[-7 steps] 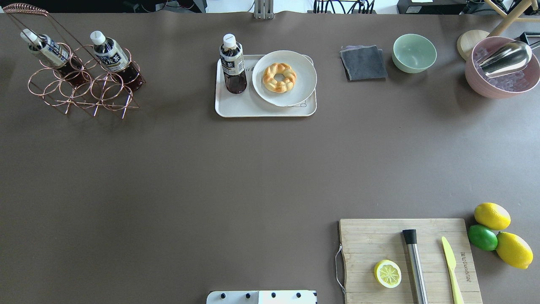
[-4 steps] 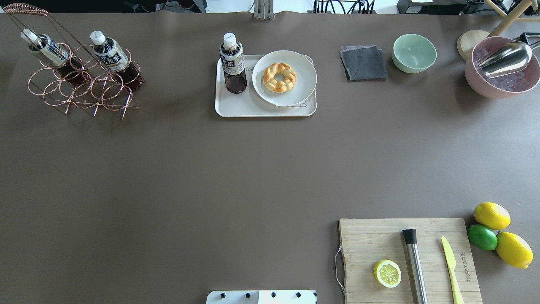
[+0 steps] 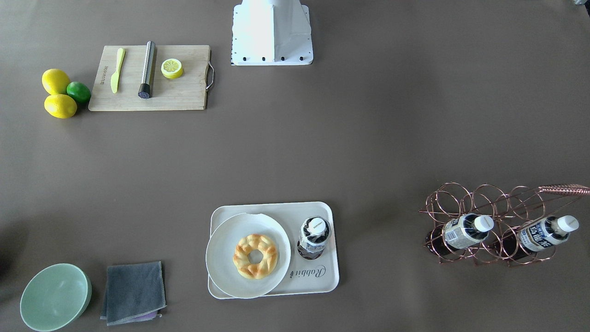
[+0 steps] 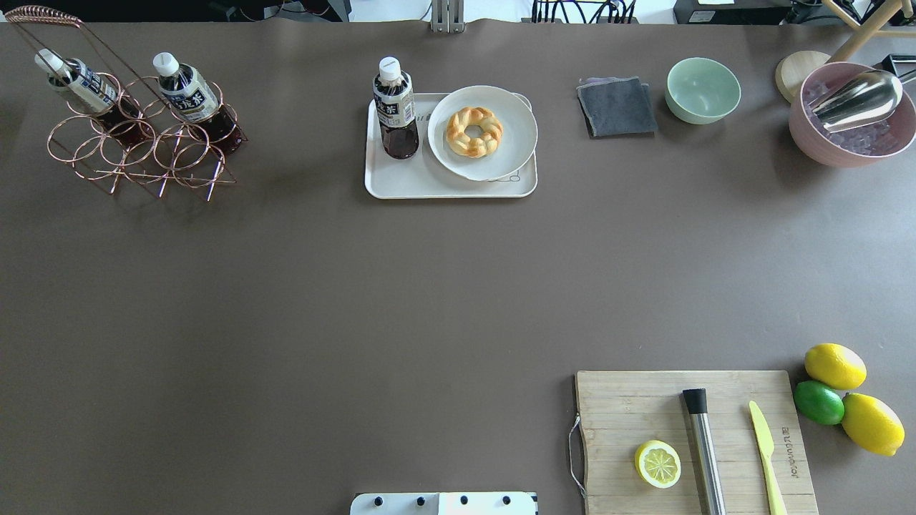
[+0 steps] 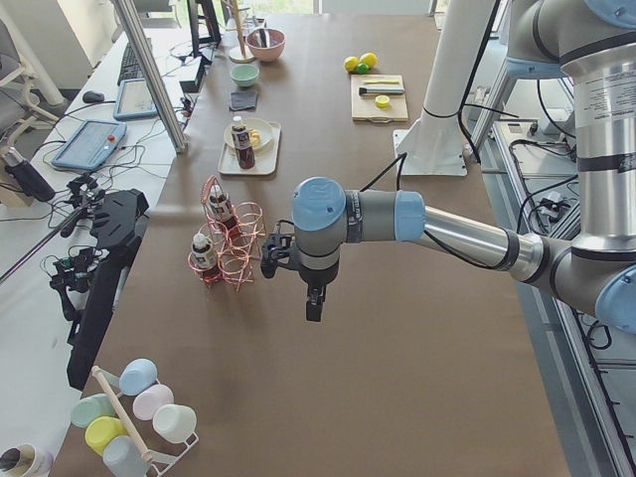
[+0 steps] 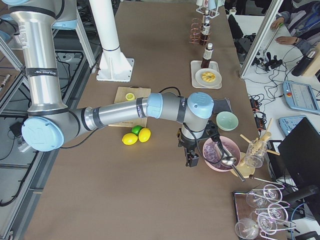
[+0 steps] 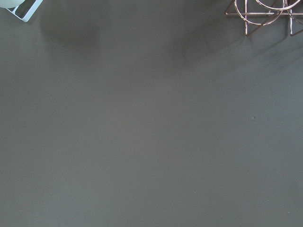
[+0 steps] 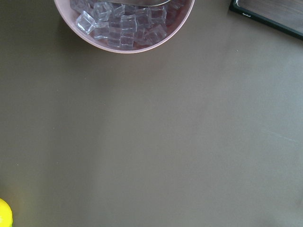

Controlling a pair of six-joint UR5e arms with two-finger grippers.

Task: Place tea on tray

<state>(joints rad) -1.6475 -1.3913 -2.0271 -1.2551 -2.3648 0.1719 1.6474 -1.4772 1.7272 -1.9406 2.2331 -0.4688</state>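
A tea bottle (image 4: 395, 107) stands upright on the left part of the cream tray (image 4: 408, 187), next to a round white plate with a ring pastry (image 4: 474, 131). It also shows in the front-facing view (image 3: 314, 237), on the tray (image 3: 322, 282). Two more tea bottles (image 4: 189, 94) (image 4: 80, 84) lie in a copper wire rack (image 4: 136, 154). My left gripper (image 5: 313, 304) hangs above the table near the rack. My right gripper (image 6: 192, 160) hangs beside the pink bowl. Both show only in the side views, so I cannot tell if they are open or shut.
A pink bowl of ice with a metal scoop (image 4: 851, 114), a green bowl (image 4: 703, 89) and a grey cloth (image 4: 617, 106) stand at the far right. A wooden cutting board (image 4: 637, 408) with a lemon half, muddler and knife lies near right, with lemons and a lime (image 4: 819, 402) beside it.
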